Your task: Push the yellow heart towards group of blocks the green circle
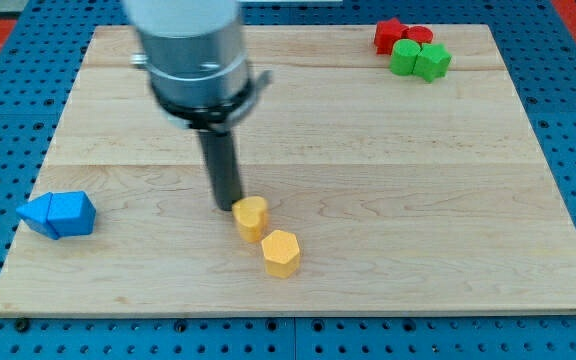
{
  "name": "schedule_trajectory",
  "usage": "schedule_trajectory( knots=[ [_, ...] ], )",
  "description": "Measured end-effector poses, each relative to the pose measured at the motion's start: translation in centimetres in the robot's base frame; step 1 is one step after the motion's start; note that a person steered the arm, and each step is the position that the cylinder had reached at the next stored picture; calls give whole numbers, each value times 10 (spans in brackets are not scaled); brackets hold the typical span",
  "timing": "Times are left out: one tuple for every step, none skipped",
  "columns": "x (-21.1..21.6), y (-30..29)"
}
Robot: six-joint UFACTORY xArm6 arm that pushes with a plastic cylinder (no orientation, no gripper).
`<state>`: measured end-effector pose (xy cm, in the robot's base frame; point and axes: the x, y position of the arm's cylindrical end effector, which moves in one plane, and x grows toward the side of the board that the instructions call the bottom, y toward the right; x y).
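Wooden board (368, 200) on blue pegboard fills our only view. Our tip (227, 206), a bare rod with nothing to open or close, sits touching the yellow heart (252, 217) on its upper-left side, which looks poorly placed for driving it toward the green circle (404, 57) cluster at top right. Nearby lies a yellow hexagon (281, 252).

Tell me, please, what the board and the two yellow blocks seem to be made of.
The pale rectangular wooden board looks like light wood with a matte finish: grain lines and plank seams run across it. The yellow heart-like block, touching my tip on its right, and the yellow hexagonal block have even, opaque colour with soft highlights; probably painted wood or plastic, I cannot tell which.
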<state>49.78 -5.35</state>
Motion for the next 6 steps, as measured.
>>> schedule_trajectory(
  knots=[
    [4,-56],
    [48,-38],
    [40,14],
    [-19,63],
    [-42,133],
    [-22,112]
  ],
)
